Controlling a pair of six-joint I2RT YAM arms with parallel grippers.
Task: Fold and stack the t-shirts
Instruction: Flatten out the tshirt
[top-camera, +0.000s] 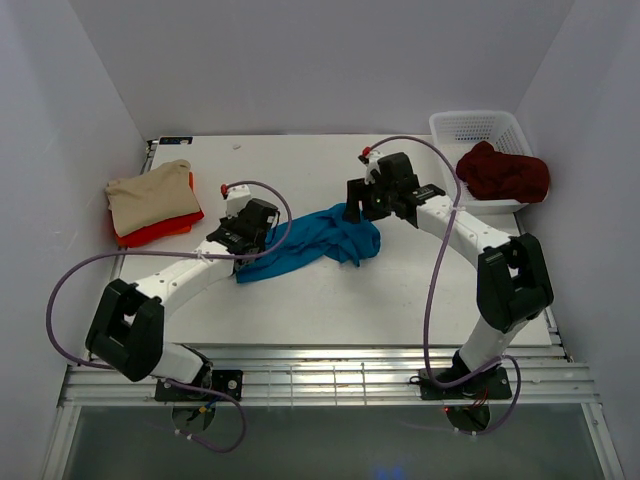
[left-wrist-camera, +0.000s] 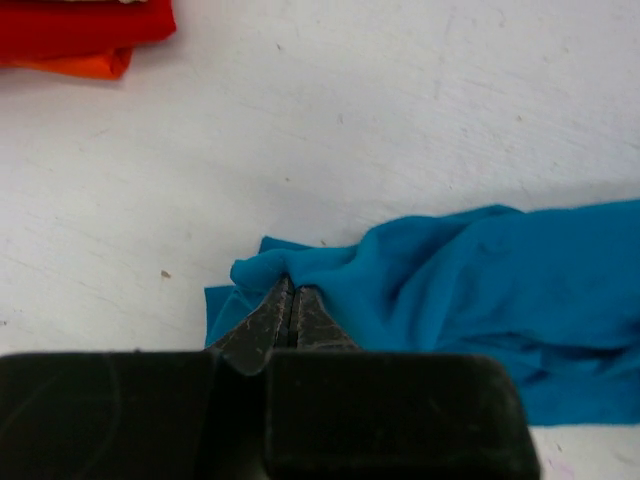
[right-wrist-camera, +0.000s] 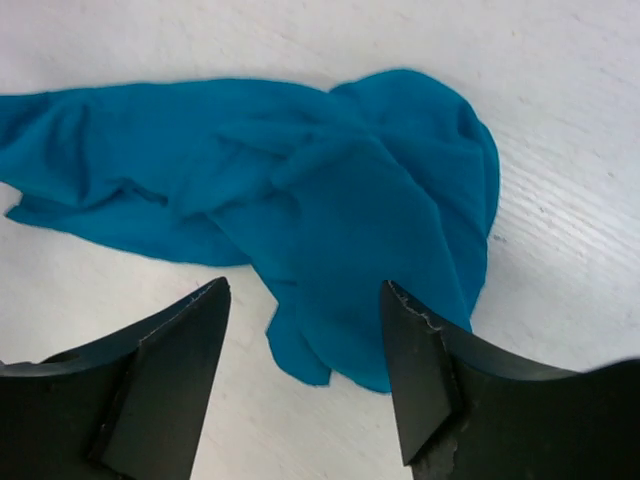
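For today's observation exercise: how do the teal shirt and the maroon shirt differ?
The teal shirt lies crumpled on the table, an edge pinched by the left gripper; the maroon shirt sits heaped in the white basket, untouched. Both are unfolded.

Beneath beige t-shirt (top-camera: 150, 193), red t-shirt (top-camera: 162, 231) mostly hidden

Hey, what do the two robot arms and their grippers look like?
The left arm and right arm have white links with chunky black joints. A lilac cable loops along each, ending in a small red plug. The left gripper and right gripper have black wedge-shaped fingers.
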